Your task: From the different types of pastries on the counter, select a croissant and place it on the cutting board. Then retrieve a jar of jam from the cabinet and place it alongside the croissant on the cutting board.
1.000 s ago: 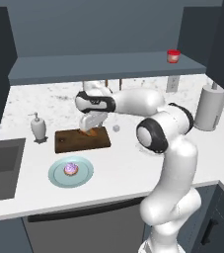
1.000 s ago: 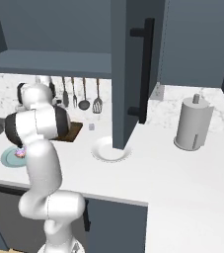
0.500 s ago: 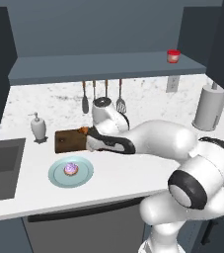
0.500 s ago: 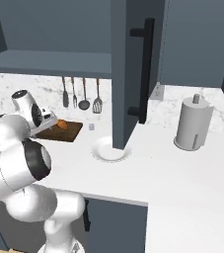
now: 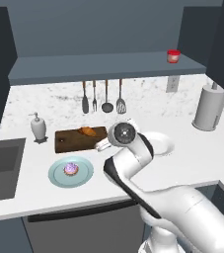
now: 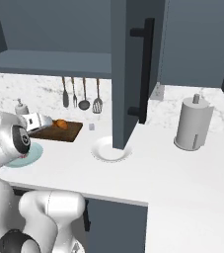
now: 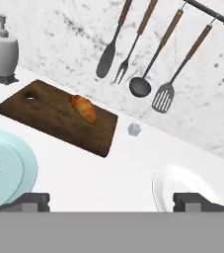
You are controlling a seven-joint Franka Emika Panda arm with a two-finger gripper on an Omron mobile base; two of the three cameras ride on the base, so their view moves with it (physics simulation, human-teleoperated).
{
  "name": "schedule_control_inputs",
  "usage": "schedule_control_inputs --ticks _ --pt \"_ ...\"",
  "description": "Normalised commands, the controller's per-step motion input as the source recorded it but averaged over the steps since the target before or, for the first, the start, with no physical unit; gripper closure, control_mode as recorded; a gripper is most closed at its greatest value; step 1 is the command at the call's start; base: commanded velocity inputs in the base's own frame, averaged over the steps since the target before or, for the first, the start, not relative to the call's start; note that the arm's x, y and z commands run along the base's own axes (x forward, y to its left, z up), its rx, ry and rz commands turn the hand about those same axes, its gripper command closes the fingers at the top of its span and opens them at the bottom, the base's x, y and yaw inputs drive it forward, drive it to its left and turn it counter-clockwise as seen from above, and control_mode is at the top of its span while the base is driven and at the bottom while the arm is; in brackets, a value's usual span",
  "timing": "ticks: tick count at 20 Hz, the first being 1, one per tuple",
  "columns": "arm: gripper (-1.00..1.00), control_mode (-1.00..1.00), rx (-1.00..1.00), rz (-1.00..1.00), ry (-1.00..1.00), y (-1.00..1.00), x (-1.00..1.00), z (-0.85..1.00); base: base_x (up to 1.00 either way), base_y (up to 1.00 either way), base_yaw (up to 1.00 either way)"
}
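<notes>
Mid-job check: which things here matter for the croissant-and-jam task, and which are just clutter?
Job:
croissant
cutting board
jar of jam
cabinet
counter

Clutter:
frosted pastry
blue plate
white plate
soap dispenser
hanging utensils
paper towel roll

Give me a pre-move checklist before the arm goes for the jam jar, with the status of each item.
1. Croissant lies on the cutting board: ok.
2. Claw holds nothing, fingers wide apart: ok.
3. Claw is pulled back from the board, clear of the croissant: ok.
4. Jar of jam stands upright on the cabinet shelf, near its right end: ok.
5. Free board space beside the croissant for the jar: ok.
6. Whether the arm can reach the shelf from this base position: cannot tell.
</notes>
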Motion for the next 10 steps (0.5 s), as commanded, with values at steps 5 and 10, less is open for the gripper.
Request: schedule_control_inputs --ticks 5,10 --pt "-1.00 -1.00 0.24 -0.28 -0.41 -0.24 -0.66 1.00 0.00 0.00 0.00" --pt "-1.00 -1.00 0.21 -0.17 -0.15 -0.18 -0.75 0.98 0.00 0.00 0.00"
